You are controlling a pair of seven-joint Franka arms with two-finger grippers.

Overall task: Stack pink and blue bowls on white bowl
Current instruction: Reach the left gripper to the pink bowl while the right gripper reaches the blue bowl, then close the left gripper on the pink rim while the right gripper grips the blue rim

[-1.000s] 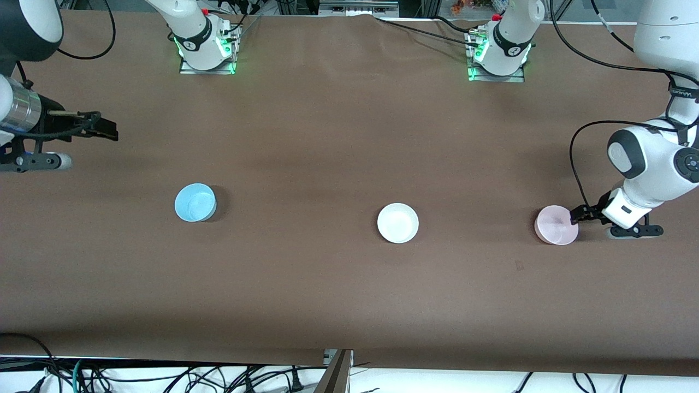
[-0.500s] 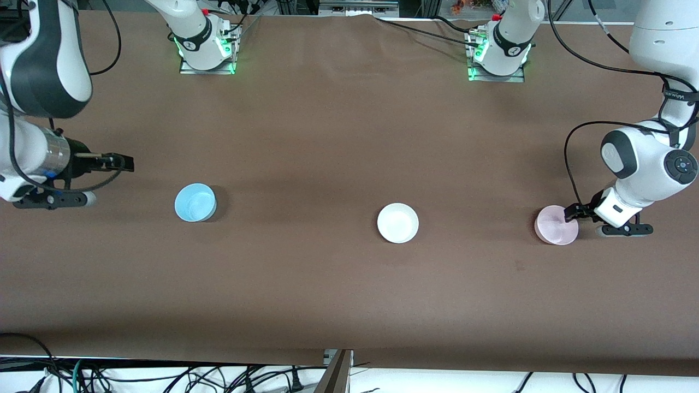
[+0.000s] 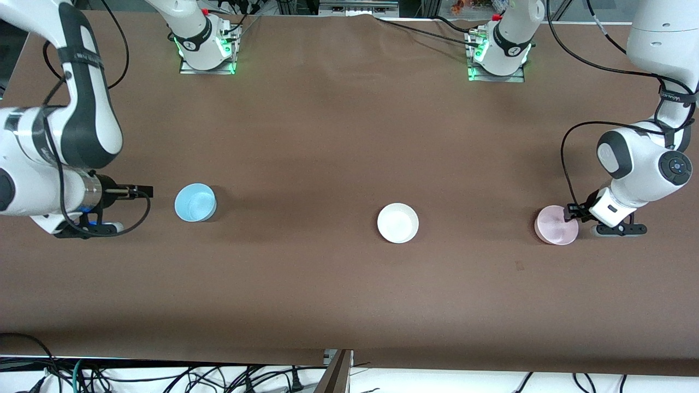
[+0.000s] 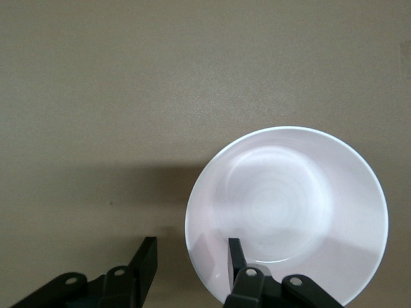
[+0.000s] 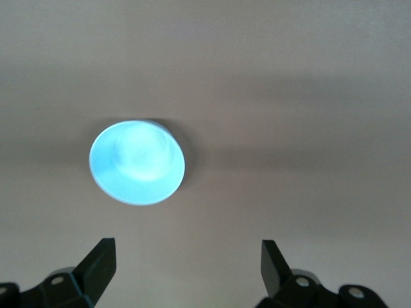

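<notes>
The pink bowl (image 3: 554,226) sits at the left arm's end of the table. My left gripper (image 3: 570,214) is low at its edge. In the left wrist view the pink bowl (image 4: 289,205) has one finger inside it and one outside, so the left gripper (image 4: 191,242) straddles the rim, half narrowed with a gap still showing. The white bowl (image 3: 397,222) stands alone mid-table. The blue bowl (image 3: 195,202) sits toward the right arm's end. My right gripper (image 3: 144,191) hangs wide open beside it. The right wrist view shows the blue bowl (image 5: 137,162) ahead of the right gripper (image 5: 187,245).
The brown table (image 3: 327,136) carries only the three bowls. Both arm bases (image 3: 207,49) stand along its back edge, with cables running off them.
The right arm has swung in and down toward the blue bowl. The left gripper's fingers have narrowed across the pink bowl's rim, its arm shifting slightly.
</notes>
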